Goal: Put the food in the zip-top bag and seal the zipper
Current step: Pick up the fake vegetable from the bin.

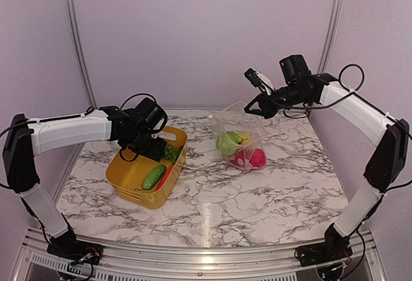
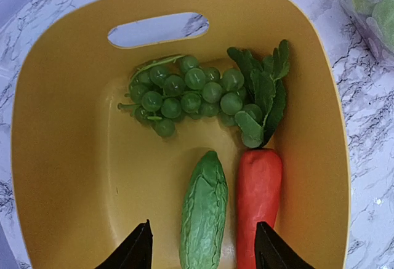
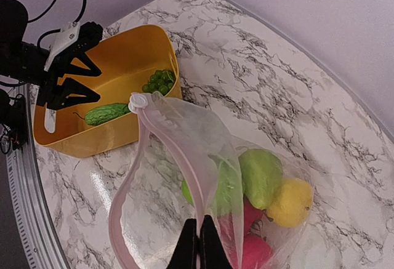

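My left gripper (image 2: 204, 252) hangs open inside the yellow bin (image 2: 61, 158), its fingers straddling a green cucumber (image 2: 204, 213) and a red carrot (image 2: 258, 198) without touching them. Green grapes (image 2: 184, 93) lie at the bin's far end. The clear zip-top bag (image 3: 184, 176) is held up with its mouth open. My right gripper (image 3: 198, 244) is shut on its pink zipper strip (image 3: 178, 152). A white slider (image 3: 138, 102) sits at the strip's end. Inside the bag lie a green piece (image 3: 261, 173), a yellow piece (image 3: 289, 202) and red pieces (image 3: 246, 250).
The bin (image 1: 138, 178) stands left of centre on the marble table (image 1: 257, 197), with the bag (image 1: 238, 136) a short way to its right. A metal rail (image 1: 193, 258) runs along the near edge. Walls close off the back.
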Available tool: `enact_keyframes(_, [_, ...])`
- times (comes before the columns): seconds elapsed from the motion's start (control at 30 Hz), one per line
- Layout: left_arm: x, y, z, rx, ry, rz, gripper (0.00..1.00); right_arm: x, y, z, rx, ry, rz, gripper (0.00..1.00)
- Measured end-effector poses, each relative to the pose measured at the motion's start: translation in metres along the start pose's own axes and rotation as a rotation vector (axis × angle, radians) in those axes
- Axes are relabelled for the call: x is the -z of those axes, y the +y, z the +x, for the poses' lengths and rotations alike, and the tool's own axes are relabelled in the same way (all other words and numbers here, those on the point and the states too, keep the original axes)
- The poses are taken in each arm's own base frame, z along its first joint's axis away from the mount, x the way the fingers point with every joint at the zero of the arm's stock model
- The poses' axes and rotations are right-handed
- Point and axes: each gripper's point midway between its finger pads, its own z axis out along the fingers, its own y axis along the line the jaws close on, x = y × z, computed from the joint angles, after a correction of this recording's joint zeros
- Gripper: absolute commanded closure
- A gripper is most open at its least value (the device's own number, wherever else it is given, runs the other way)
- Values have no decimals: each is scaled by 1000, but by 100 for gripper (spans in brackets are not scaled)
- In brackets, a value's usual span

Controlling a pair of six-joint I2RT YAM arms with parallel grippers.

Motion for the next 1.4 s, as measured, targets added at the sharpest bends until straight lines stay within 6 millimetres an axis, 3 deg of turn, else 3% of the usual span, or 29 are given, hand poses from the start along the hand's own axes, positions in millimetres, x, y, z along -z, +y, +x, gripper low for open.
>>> enact_keyframes(0.23, [-30, -20, 44, 27, 219, 65, 46, 0, -1, 0, 0, 1, 3, 100])
enact_keyframes(0.4, [-36, -21, 62, 53, 304, 61, 45, 0, -1, 0, 0, 1, 4, 100])
enact_keyframes(0.83, [-44, -8, 79, 52, 351, -21, 45, 0, -1, 0, 0, 1, 3, 100])
enact_keyframes(1.07, [-59, -8, 92, 30, 398, -39, 56, 0, -1, 0, 0, 1, 4, 100])
enact_keyframes(1.23, [-61, -7, 91, 21, 390, -46, 70, 0, -1, 0, -1, 1, 4, 100])
enact_keyframes(1.4, [-61, -3, 89, 14, 378, -66, 75, 2, -4, -3, -5, 1, 11, 100])
